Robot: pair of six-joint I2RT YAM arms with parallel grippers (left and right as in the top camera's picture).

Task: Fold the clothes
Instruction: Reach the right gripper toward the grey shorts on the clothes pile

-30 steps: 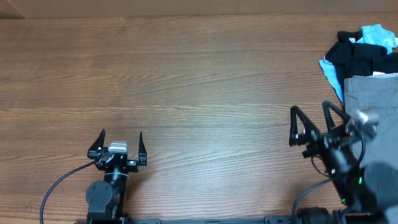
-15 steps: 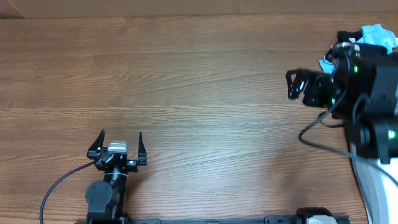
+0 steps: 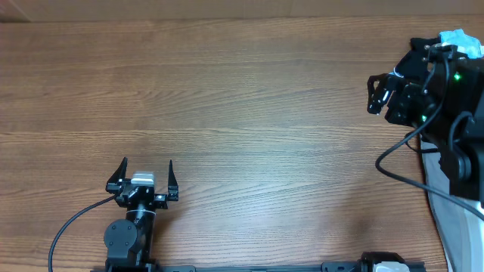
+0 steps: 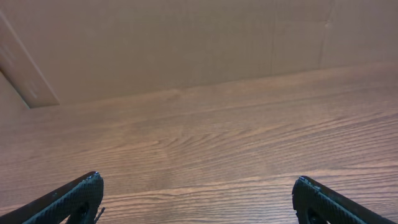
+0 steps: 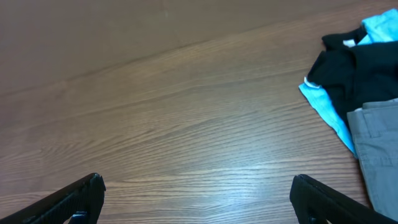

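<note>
Grey trousers [image 5: 380,152] lay at the right-hand edge of the table [image 3: 249,98]. In the right wrist view they showed as a flat grey panel with stitched seams, and nothing gripped them. From overhead the right arm covered most of them, so their full outline could not be made out.

Nearest the front edge, well to the left of the trousers, the left gripper [image 3: 147,162] sat low over bare wood. Its two fingers were spread wide with nothing between them, and the tips did not touch the table.

Farther back, just left of the trousers, the right gripper [image 3: 370,95] hung above the wood. Its fingers were also wide apart and empty, clear of the cloth.

Beyond the trousers, a black garment [image 5: 348,68] lay bunched against their far edge. It rested on top of a light-blue garment [image 5: 324,107], which stuck out as a narrow strip along the far left corner of the trousers and showed again behind the black cloth.
</note>
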